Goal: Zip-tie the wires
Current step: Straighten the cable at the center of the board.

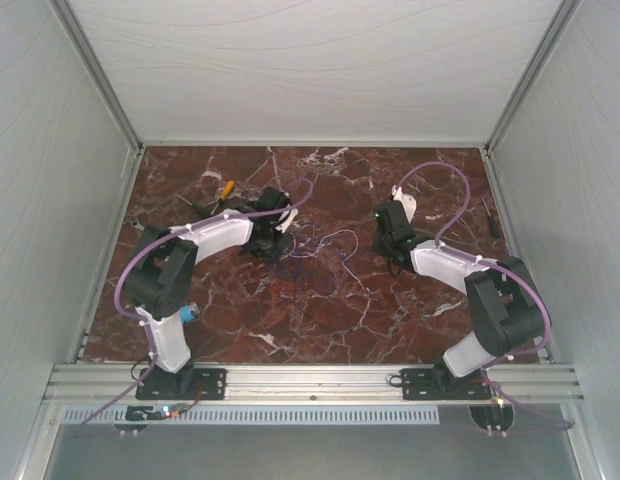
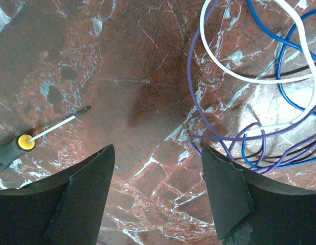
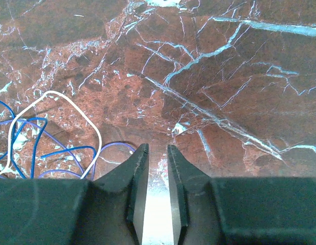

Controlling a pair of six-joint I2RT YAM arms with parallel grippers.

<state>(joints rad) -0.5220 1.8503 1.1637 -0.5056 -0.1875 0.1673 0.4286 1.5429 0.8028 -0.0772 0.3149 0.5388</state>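
- Top external view showed the wires (image 1: pixel 315 250) as a loose tangle of thin loops on the red-brown marbled table (image 1: pixel 390 330), between my left arm (image 1: pixel 215 235) and my right arm (image 1: pixel 450 265).
- My left claw (image 2: pixel 158 153) stood wide. Its dark fingers (image 2: pixel 81 199) were far apart with only bare table between them, and it held nothing.
- In the left wrist view the wires sat to the upper right of that claw, a white strand looping over blue and purple ones. A thin black line (image 2: pixel 293 70) ran among them, and I could not tell what it was.
- The nearest purple loops lay just beside the finger on the right of that view. I could not tell whether they touched it.
- A screwdriver (image 2: pixel 18 145) with a yellow collar lay on the table to the left of the left claw, well apart from the wires, its shaft pointing up and to the right.
- My right claw (image 3: pixel 158 153) was narrow, with only a slim slit between the fingers. Table showed through the slit and nothing was gripped.
- In the right wrist view the wires lay to the left of that claw, a white loop ringing blue strands, with a purple curve close to the nearer finger.
- A short dark strip (image 1: pixel 493 220) lay near the right edge of the table, well apart from the wires and too small for me to identify.
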